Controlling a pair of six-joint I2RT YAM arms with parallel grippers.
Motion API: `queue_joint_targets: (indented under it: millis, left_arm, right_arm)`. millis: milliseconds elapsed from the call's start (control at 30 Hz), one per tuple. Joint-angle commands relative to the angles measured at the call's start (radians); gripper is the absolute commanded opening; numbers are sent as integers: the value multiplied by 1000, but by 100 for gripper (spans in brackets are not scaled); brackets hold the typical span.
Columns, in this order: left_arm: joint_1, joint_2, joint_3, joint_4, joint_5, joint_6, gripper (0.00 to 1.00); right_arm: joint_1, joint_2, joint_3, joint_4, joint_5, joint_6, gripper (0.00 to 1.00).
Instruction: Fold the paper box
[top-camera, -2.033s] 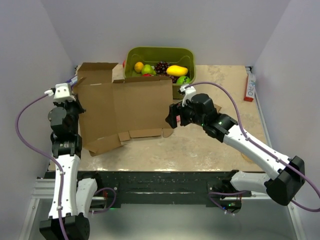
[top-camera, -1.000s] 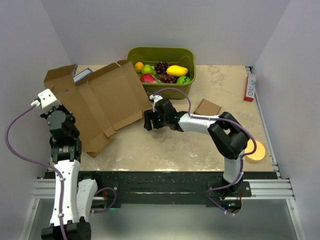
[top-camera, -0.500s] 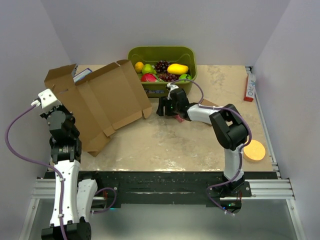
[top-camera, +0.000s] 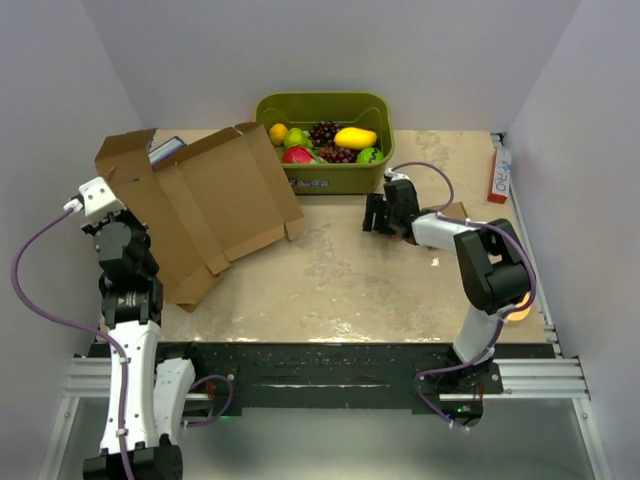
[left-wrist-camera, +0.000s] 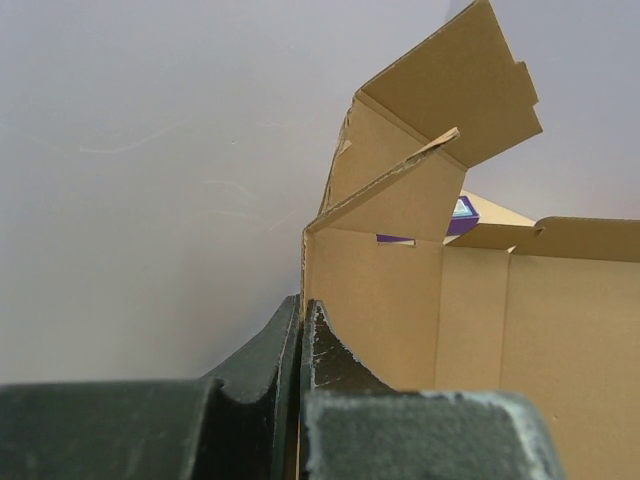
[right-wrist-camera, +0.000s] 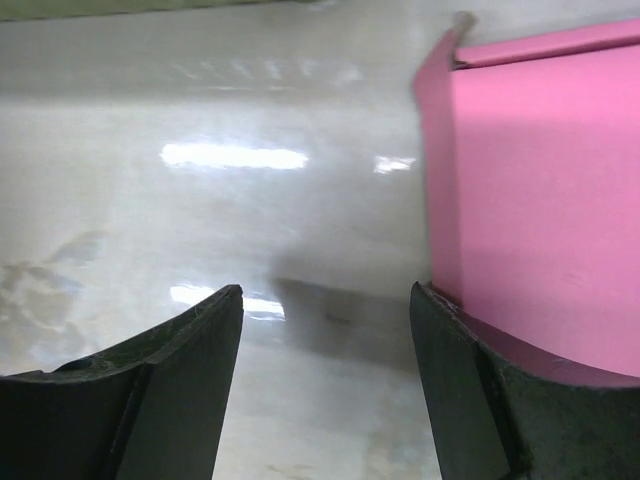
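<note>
Left tool (left-wrist-camera: 302, 310) grips the left wall of the box (top-camera: 215, 200); right tool (right-wrist-camera: 325, 295) gapes empty beside a pink block (right-wrist-camera: 530, 200). Flaps splay unfolded, so most folding is left.

— What sits behind the paper box (top-camera: 215, 200)?
— A purple and white item (left-wrist-camera: 462, 212); only a sliver shows past it, too little to name.
— And the pink block (right-wrist-camera: 540, 190)?
— Cut off by the right wrist view's right edge, its near corner blurred. From above, the right arm (top-camera: 490, 265) covers most of an orange disc (top-camera: 523, 308).
</note>
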Motion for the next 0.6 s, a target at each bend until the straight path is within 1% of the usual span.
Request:
queue_joint_targets:
  millis: [0,100,233,267,333,367,433,467,533,567]
  left_arm:
    - [-5,-11,10,59,66,-4,0]
    - [-17,-9,7,64,102,-3,0]
    - [-38,-15,4,73,158,3,0]
    - [-43,-17,2,79,215,9,0]
    - [-63,-19,-2,92,275,17,0]
    - [-70,-20,-2,96,331,19,0]
    - [-92,-25,-8,112,382,32,0]
    - [-98,-25,-10,116,431,37,0]
    - [-110,-26,-13,127,471,48,0]
    - [-109,-28,-14,132,535,49,0]
  right_arm:
    - [-43,-64,-33,-56,98,-34,71]
    - [-76,-110,-59,-88,112,-21,71]
    - [-110,-162,-77,-136,178,-1,73]
    - [-116,-173,-77,-142,181,1,73]
    - [-122,-208,-80,-153,174,-1,74]
    - [-121,-225,-83,-148,148,-2,74]
    - [-122,-269,-97,-130,103,-19,77]
    - [-122,-317,-99,-128,50,-30,82]
    - [-121,-372,-90,-139,-1,-56,85]
    - [-119,-426,-86,-145,-32,-59,86]
